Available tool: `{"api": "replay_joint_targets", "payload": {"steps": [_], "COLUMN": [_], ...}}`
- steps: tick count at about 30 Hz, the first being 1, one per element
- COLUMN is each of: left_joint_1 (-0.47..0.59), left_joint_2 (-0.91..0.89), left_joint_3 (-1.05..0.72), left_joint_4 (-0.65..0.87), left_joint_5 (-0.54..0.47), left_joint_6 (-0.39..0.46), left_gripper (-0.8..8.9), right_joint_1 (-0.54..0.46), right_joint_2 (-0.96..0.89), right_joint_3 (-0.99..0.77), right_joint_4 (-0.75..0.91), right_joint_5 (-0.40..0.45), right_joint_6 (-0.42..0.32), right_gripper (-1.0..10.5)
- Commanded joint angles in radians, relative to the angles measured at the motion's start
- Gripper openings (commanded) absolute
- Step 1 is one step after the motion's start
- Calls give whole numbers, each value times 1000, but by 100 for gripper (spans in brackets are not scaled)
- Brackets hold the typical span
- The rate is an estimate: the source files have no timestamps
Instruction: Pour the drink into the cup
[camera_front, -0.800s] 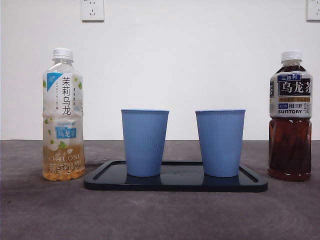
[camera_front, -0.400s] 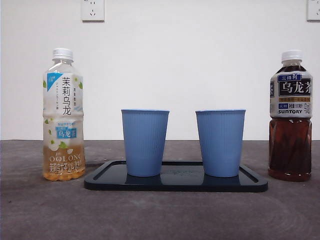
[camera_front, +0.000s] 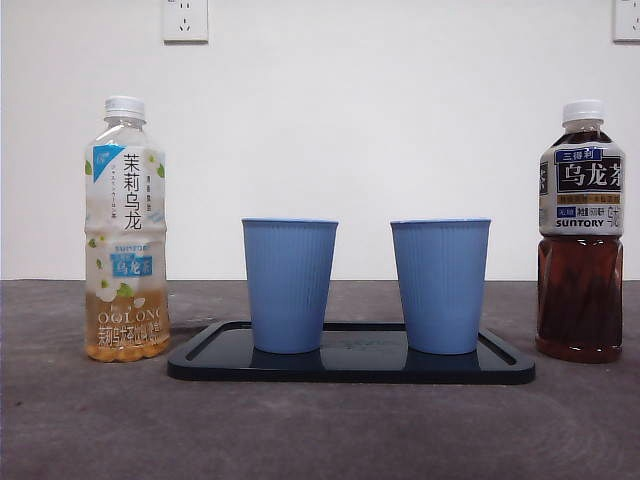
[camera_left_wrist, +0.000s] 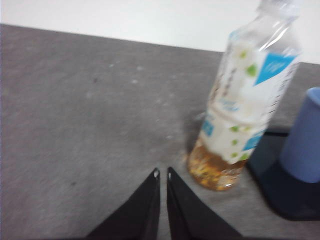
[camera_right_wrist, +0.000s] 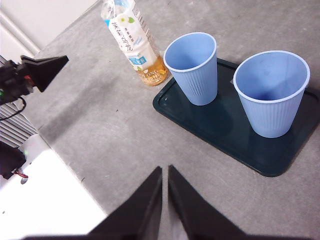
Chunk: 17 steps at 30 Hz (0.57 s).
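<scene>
1. Setup: two blue cups on a dark tray (camera_front: 500, 368), left cup (camera_front: 290, 285) and right cup (camera_front: 441, 285), both upright; from the right wrist view both look empty.
2. Drinks: jasmine oolong bottle (camera_front: 126, 230) stands just beside the tray's left end, white cap on, only a little pale tea at the bottom. Dark oolong bottle (camera_front: 581, 235) stands off the tray's right end, capped, much fuller.
3. Left gripper (camera_left_wrist: 162, 172): jaws together, holding nothing, low over the table near the jasmine bottle's base, not touching it.
4. Right gripper (camera_right_wrist: 164, 170): jaws together, empty, high above the table, looking down on the tray.
5. Pour not started; neither bottle grasped.
6. Risks, my read:
   - Closed jaws nudging the nearly empty jasmine bottle would tip it; it's light and tall.
   - Caps are on; tilting gives nothing until one is removed.
   - A bottle swung in low could clip a cup rim and knock it over.
</scene>
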Motion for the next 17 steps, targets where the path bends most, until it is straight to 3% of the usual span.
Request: {"api": "replay_joint_targets", "payload": {"steps": [1, 6, 17], "left_joint_1": [14, 16, 16], "left_joint_2": [-10, -27, -47], "left_joint_3": [-18, -49, -55], "left_joint_4": [19, 19, 18], "left_joint_5": [-50, -138, -145], "left_joint_6": [19, 19, 68], "left_gripper": [21, 21, 21], "right_joint_1": [5, 5, 5], "right_joint_2": [4, 4, 4], "right_joint_3": [16, 16, 16], "right_joint_4": [8, 8, 8], "right_joint_5": [-3, -3, -3], "right_joint_6": [9, 9, 9], "right_gripper": [17, 17, 17]}}
